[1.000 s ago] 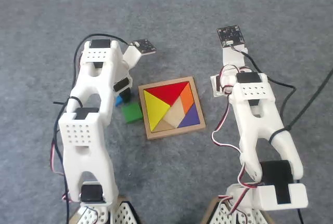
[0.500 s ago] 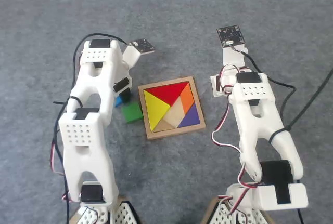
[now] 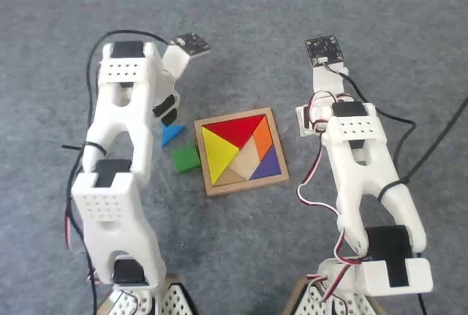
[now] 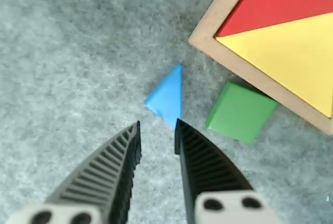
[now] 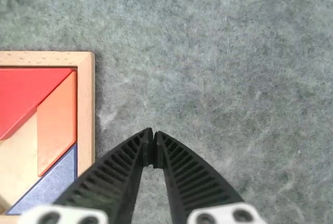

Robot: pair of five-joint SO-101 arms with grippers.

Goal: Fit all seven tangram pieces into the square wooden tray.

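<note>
The green square [image 3: 185, 157] lies nearest the arm bases. It rests flat on the grey surface [image 3: 409, 52], just beside the outer rim of the tray [image 3: 247, 186] on the left arm's side. Contact with the rim cannot be confirmed.

The tray sits near the middle of the surface, between the two arms. It holds a yellow triangle [image 3: 214, 150], a red triangle [image 3: 238, 131], an orange piece [image 3: 263, 138] and a purple piece [image 3: 267, 164]. The pale wood-coloured areas [image 3: 247, 158] between them cannot be identified as pieces or bare tray floor.

Farther out, the blue triangle [image 3: 172, 134] lies on the surface, apart from both the green square and the tray. The left end effector [image 4: 157, 124] hangs over one corner of the blue triangle, jaws slightly apart and empty. The right end effector [image 5: 153, 135] is over bare surface beside the tray's opposite rim, jaws together and holding nothing.

In the high view, the left arm [image 3: 121, 132] covers the surface beside the blue triangle. A black cable [image 3: 439, 138] runs to the right edge.
</note>
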